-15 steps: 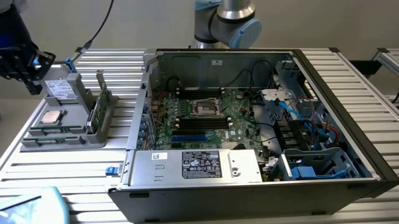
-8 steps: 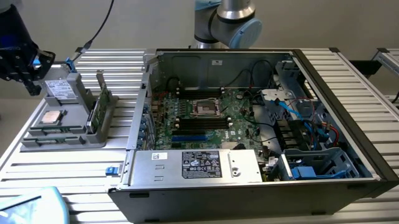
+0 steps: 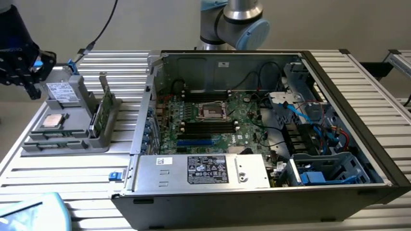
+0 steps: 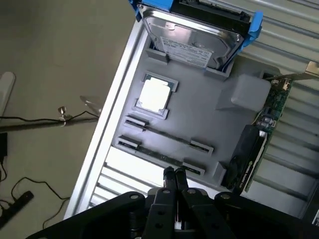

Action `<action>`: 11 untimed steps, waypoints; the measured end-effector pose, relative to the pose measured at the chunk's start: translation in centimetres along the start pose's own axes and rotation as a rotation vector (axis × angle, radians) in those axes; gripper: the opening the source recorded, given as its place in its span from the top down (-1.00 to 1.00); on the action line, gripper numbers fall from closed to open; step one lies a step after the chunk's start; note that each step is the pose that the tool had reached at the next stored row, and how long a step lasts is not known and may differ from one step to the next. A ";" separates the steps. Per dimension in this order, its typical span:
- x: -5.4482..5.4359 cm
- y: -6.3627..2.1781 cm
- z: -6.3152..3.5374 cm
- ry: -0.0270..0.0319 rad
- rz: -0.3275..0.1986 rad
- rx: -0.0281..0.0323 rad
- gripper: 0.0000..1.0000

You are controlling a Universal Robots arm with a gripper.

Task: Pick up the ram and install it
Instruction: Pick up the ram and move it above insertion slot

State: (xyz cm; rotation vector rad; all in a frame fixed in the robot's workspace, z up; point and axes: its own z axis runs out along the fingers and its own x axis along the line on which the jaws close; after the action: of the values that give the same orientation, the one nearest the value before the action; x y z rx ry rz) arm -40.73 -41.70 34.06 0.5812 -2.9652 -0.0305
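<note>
From where I stand, the exterior view has the gripper [image 3: 30, 89] hanging at the far-left edge, over the end of a grey tray [image 3: 77, 144] that sits on the slatted table [image 3: 57, 168]. The tray holds a hard drive [image 3: 61, 91], a silver processor [image 3: 53, 121] and a green card [image 3: 103, 113]. To its right the computer case [image 3: 270, 192] lies open.

In the wrist view the gripper [image 4: 174, 175] has its two fingers pressed together with nothing between them. The ram [image 4: 160, 156] stands on edge between the tray's [image 4: 199, 109] clips, just beyond the fingertips. A second stick [image 4: 167, 135] lies parallel, near the processor [image 4: 153, 95].
</note>
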 end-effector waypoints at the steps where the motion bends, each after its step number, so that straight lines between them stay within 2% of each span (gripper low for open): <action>1: 0.0 0.00 0.00 0.0008 -0.018 0.0021 0.80; 11: 0.0 0.00 0.00 0.0087 -0.199 0.0227 0.80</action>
State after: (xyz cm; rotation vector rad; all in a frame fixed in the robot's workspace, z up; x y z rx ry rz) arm -40.73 -41.70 34.06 0.8745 -2.8908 -0.0122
